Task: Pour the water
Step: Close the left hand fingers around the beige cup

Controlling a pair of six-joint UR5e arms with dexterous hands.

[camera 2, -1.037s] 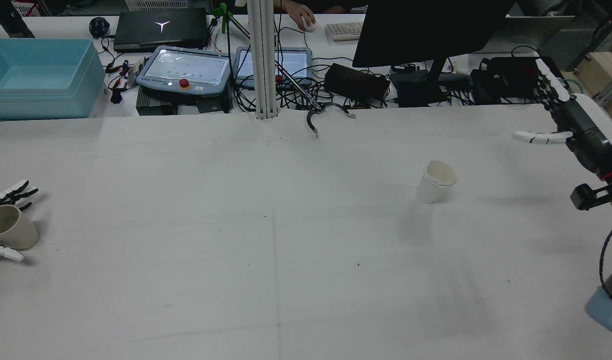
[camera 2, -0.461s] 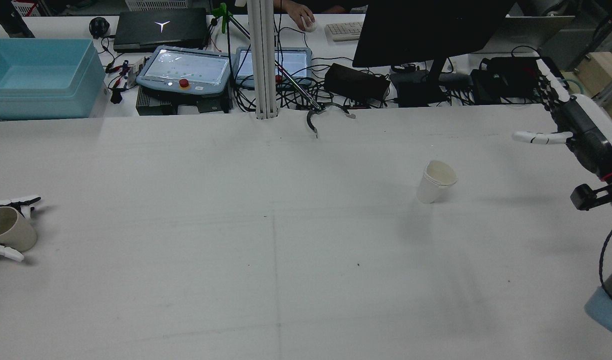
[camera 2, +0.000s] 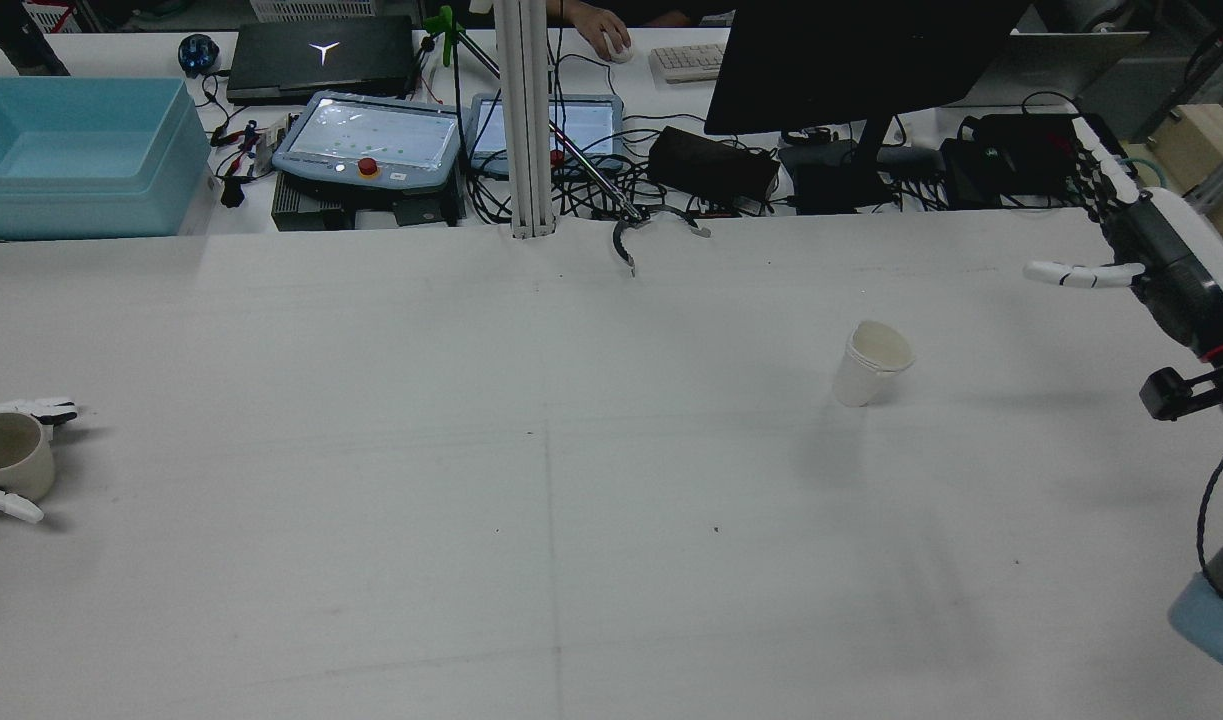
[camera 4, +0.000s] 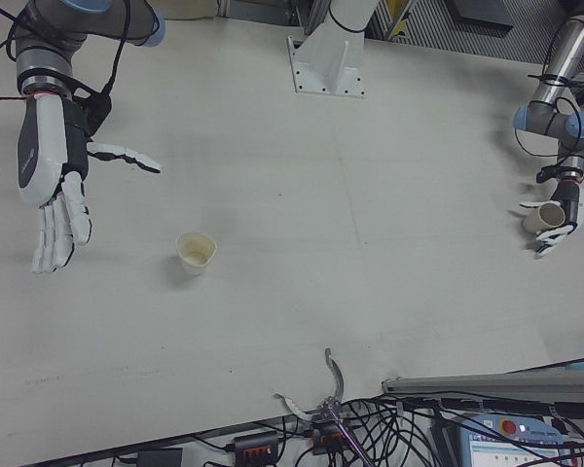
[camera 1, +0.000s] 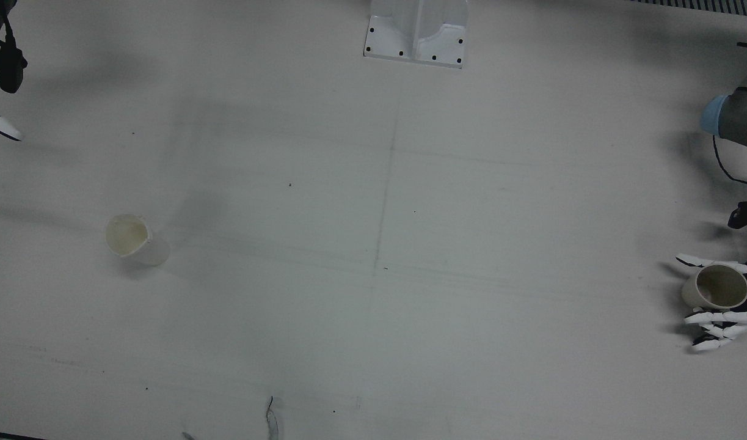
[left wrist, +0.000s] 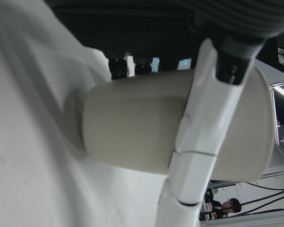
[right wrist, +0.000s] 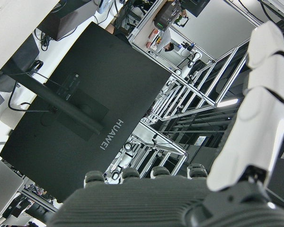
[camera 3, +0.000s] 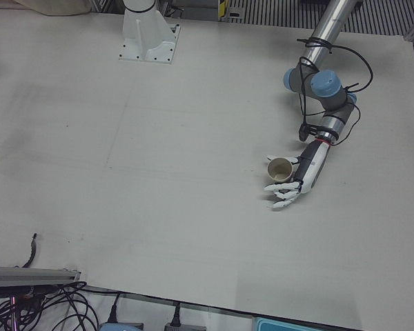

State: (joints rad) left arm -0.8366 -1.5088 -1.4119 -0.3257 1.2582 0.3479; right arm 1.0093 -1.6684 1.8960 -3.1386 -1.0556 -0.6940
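- The left hand (camera 2: 1, 460) holds the beige cup (camera 2: 9, 455) upright, mouth up, at the white table's (camera 2: 531, 480) left edge.
- The white cup (camera 2: 871, 362) stands right of centre — upright.
- The right hand (camera 4: 56, 185) hovers, fingers spread — empty.

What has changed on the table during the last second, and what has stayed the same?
The left hand has closed its fingers around the beige cup and set it more upright; it was leaning a second ago. Hand and cup have also shifted slightly towards the left edge of the rear view. The white paper cup and the open right hand have not moved.
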